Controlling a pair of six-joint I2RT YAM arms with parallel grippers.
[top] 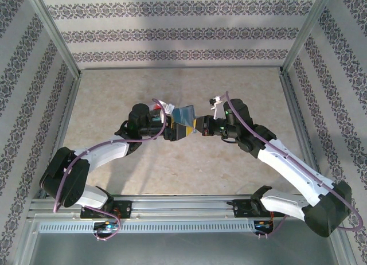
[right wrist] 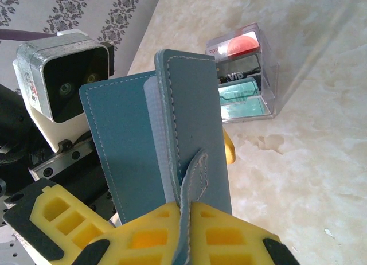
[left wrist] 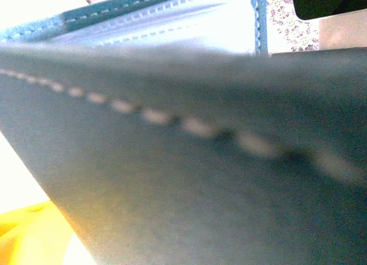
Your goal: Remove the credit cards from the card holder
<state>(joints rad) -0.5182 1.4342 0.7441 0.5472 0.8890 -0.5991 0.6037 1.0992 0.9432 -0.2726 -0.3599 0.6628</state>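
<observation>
**Top view:** both arms are bent inward over the table [top: 172, 179] and meet near its centre, where the holder [top: 186, 115] is seen btwn the L gripper [top: 174, 130] and the R gripper [top: 202, 127]. **R wrist view:** the holder [right wrist: 172, 133] is held upright and partly unfolded. Two blue-grey panels w/ pale stitching are spread in a narrow V, and a lighter lining is visible btwn them. Its strap [right wrist: 192, 179] is pinched at the bottom btwn the yellow fingers [right wrist: 143, 236] of the R gripper [right wrist: 186, 213], whose jaws are closed tight on it. The L wrist camera housing [right wrist: 63, 76] is seen just behind the left panel. **L wrist view:** the holder [left wrist: 172, 179] is seen very close to the lens and blurred, w/ a stitched edge running across. A second panel w/ pale pockets is seen above it. The L gripper's jaws stand wide apart, but whether anything is gripped by them cannot be told. The cards [right wrist: 241, 70] are seen stacked in a clear box [right wrist: 270, 87] on the table, beyond the holder and apart from it. A white card w/ a red circle is at the top, a dark one in the middle and a teal one lowest. In the top view the box [top: 165, 107] is seen just beside the L wrist.
</observation>
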